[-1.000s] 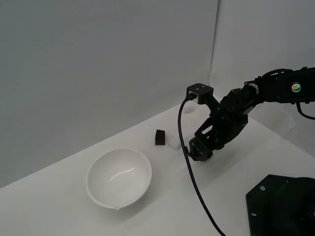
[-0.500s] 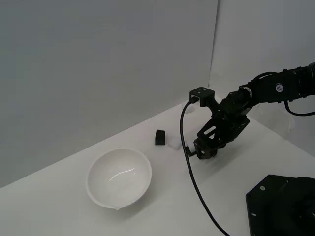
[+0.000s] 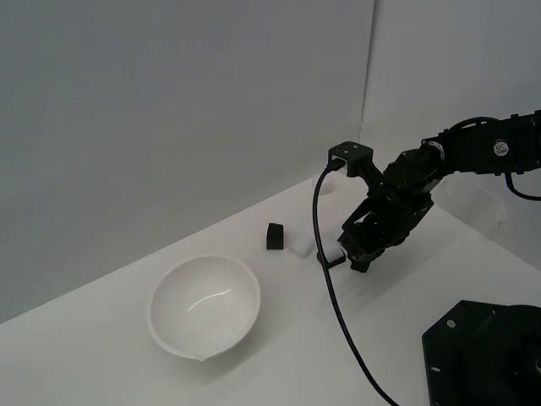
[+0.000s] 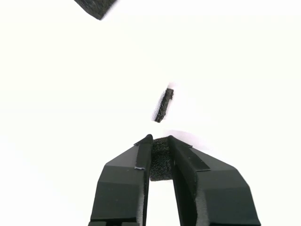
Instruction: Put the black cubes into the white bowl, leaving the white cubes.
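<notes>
Gripping 1 black cube [image 4: 160,159], the gripper [image 4: 160,141] is standing with its 2 fingers [image 4: 124,183] clenched on the cube's opposite faces, as the wrist view is showing. In the exterior view the gripper [image 3: 348,259] is sitting low over the white surface [image 3: 279,364], angled downward, with a black cable [image 3: 325,279] trailing from the wrist camera toward the near edge.

A second black cube [image 3: 274,237] is resting on the surface at about 10 o'clock from the gripper, near it but apart. A white cube [image 3: 299,246] is lying just beside that black cube, between it and the gripper; whether the 2 are touching cannot be told. In the wrist view a narrow dark sliver [image 4: 164,104] is showing ahead of the fingertips, partly masked by something white, and a further dark shape [image 4: 96,7] is being cut off by the frame edge.

The white bowl [image 3: 204,306] is standing upright at about 8 o'clock from the gripper, well apart, its pouring lip facing the near edge. No cube is showing inside it.
</notes>
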Action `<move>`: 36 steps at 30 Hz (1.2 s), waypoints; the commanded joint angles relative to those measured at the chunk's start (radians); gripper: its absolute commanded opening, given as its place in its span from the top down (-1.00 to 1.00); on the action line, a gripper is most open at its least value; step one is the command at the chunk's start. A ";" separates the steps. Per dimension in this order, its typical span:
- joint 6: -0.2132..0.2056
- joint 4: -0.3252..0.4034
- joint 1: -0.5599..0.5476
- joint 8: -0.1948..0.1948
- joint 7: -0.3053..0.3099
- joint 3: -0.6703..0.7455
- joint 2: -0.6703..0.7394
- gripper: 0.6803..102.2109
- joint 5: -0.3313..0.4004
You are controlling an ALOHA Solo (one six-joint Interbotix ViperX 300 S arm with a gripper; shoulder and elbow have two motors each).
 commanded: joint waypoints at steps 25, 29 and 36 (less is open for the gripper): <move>-0.037 -0.245 -0.371 -0.066 0.080 0.158 0.153 0.96 -0.252; -0.052 -0.296 -0.439 -0.066 0.075 0.107 0.103 0.96 -0.302; -0.086 -0.351 -0.568 -0.067 0.002 -0.014 -0.020 0.96 -0.359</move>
